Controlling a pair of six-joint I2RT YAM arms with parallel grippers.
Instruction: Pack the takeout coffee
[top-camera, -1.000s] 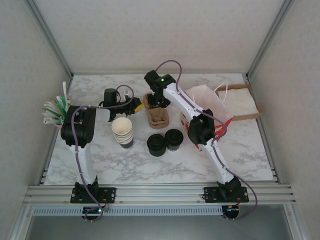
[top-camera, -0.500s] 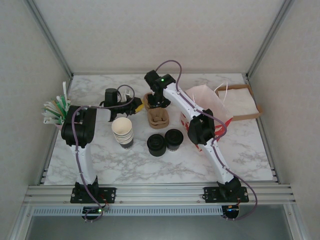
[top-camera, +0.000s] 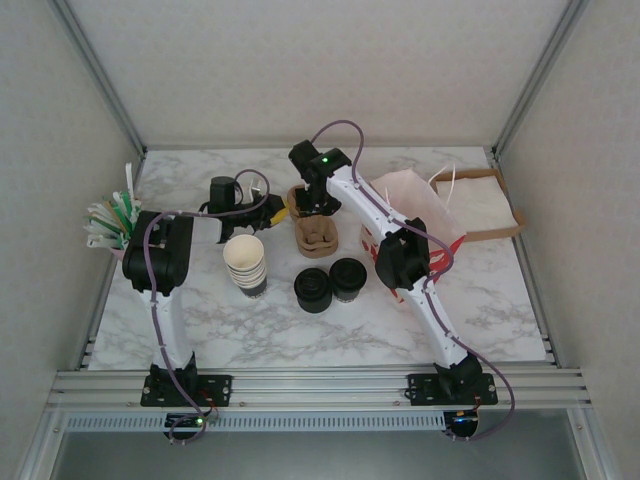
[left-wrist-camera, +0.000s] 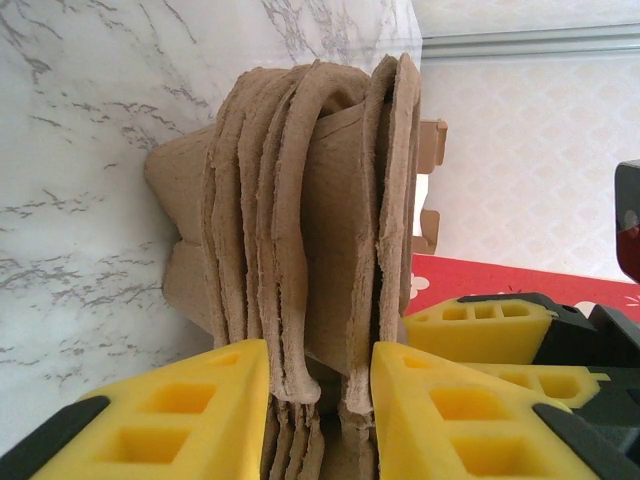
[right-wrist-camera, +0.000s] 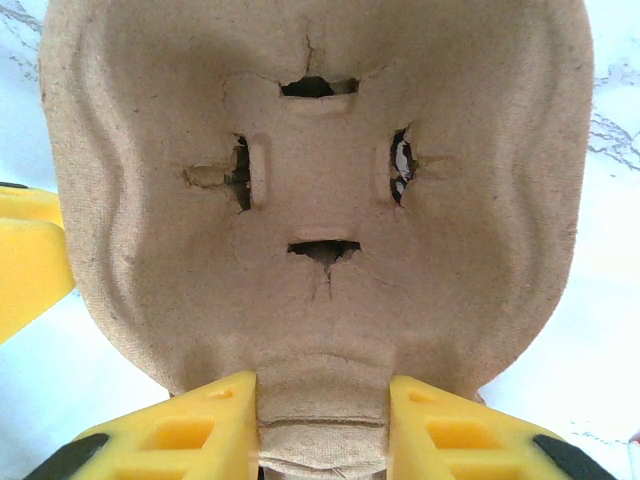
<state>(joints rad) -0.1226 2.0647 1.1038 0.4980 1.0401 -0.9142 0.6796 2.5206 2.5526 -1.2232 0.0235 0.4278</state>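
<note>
The marble table (top-camera: 480, 320) has bare surface along its near and right sides, but the work sits in the crowded middle, and that is where trouble is likely. The red and white bag (top-camera: 415, 200) stands open just right of the right arm; a wide swing of that arm could crush or tip it. The carrier stack (left-wrist-camera: 300, 230) is the likeliest thing to give trouble. The left gripper (left-wrist-camera: 320, 350) is part open around several pulp layers at once, while the right gripper (right-wrist-camera: 322, 385) pinches the narrow neck of the top carrier (right-wrist-camera: 310, 180), its yellow fingers pressed against either side. If the nested layers bind, a pull could drag the whole stack or tear the soft pulp at that neck, where small cracks already show around the slots. The two grippers work almost touching, so a crooked pull could knock them together. The stack of cream-rimmed cups (top-camera: 245, 262) stands just near-left of the carriers and could topple under the left forearm. The takeout coffee (top-camera: 348, 277) waits upright and untouched on the table just in front of the carriers, beside the lid stack (top-camera: 313, 290); a freed carrier dropped short could strike either. The open room lies toward the near edge and the far-left corner, well apart from these.
</note>
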